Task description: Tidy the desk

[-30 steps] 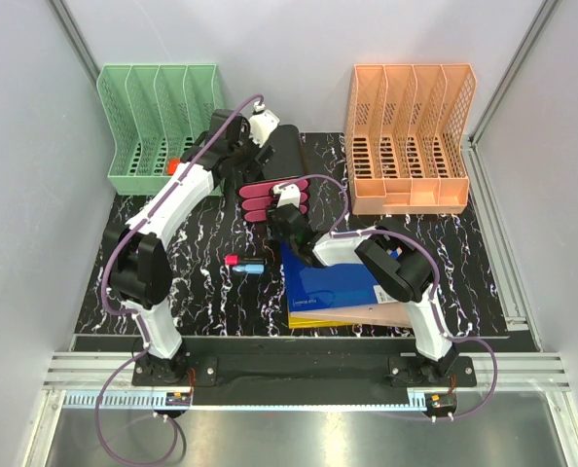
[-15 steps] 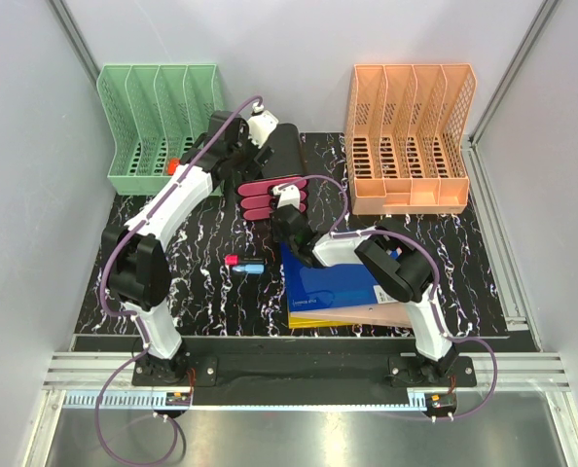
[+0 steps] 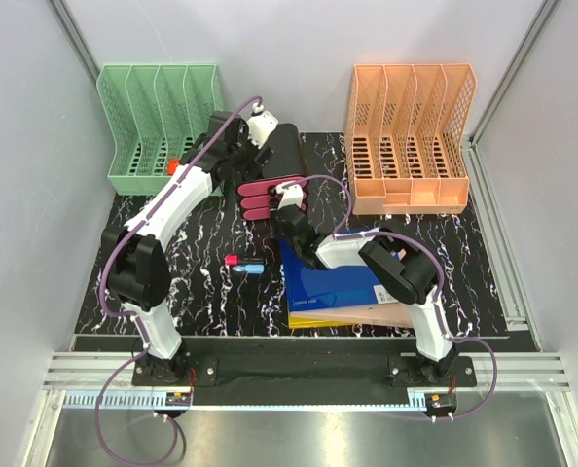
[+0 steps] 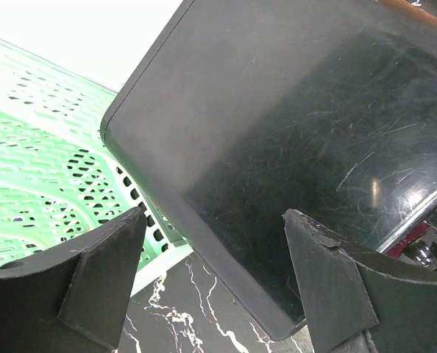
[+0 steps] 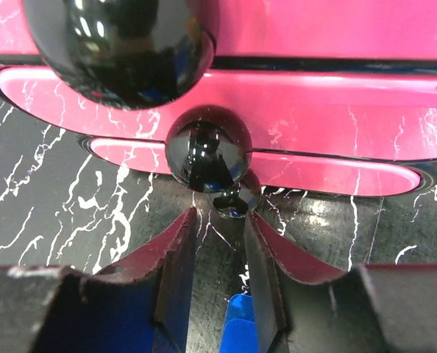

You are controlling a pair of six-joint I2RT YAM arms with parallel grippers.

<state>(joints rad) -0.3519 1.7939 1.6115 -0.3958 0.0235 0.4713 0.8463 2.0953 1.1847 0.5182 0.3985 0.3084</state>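
The desk [image 3: 201,292] lies under both arms, a green file rack [image 3: 158,126] at its far left corner. The left claw [image 4: 212,215], fingers well apart, hangs over a black flat case [image 4: 292,132] at the far edge beside that rack. The right claw [image 5: 220,217], fingers nearly together, has its tips at the small black knob [image 5: 233,200] of a pink tiered holder [image 5: 336,121]; a clamp on it cannot be confirmed.

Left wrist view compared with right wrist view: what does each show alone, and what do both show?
Only left wrist: the green rack and the black box. Only right wrist: wide pink drawer fronts with three knobs. Both: the desk, plus a little pink drawer and one knob, which the left wrist view catches only at its right edge.
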